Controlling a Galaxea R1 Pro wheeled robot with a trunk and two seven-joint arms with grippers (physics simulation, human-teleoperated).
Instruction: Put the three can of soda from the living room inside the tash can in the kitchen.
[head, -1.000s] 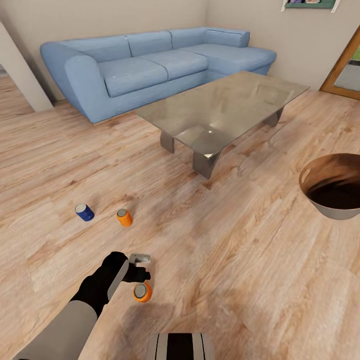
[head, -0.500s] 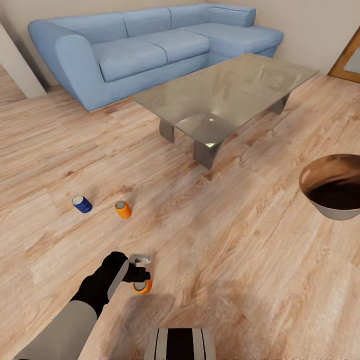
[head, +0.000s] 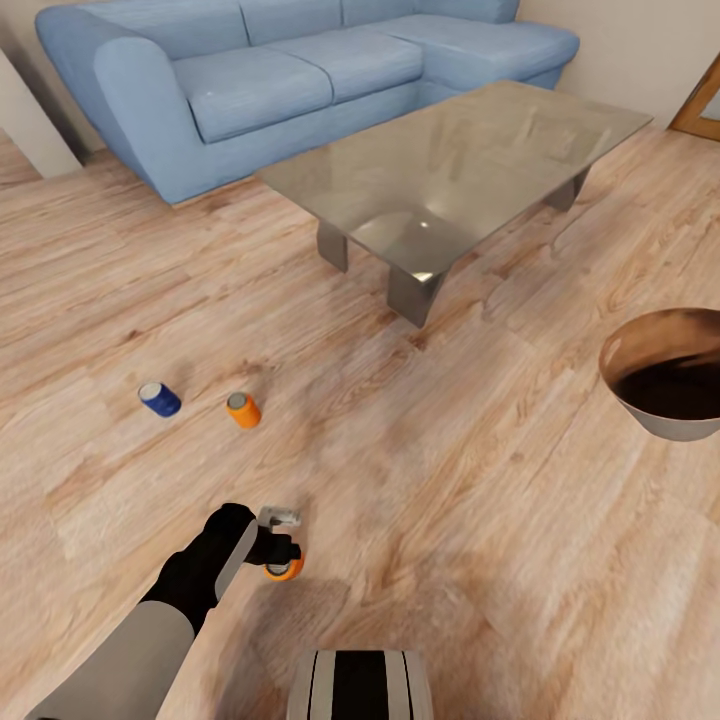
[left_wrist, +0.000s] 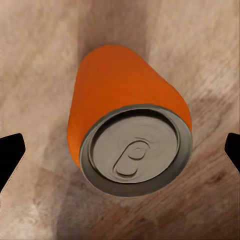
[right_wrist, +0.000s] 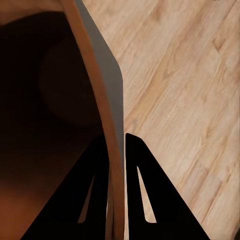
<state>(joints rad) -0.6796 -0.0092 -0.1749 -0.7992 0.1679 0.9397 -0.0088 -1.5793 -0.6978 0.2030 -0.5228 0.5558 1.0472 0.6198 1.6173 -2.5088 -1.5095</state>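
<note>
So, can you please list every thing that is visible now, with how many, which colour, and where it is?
Orange soda cans: two; one under the left pincer on the floor, one standing further ahead on the floor.
Blue soda can: one, dark blue, on the floor just left of the farther orange can.
Trash can: one, pale grey outside, orange-brown inside, at the right edge, its rim between the right pincer's fingers.
Coffee table: one, grey with a glass top, centre back.
Sofa: one, light blue, behind the table.
Floor: light wood planks.
Left pincer: black, open, around the near orange can.
Right pincer: black, closed on the trash can wall.
</note>
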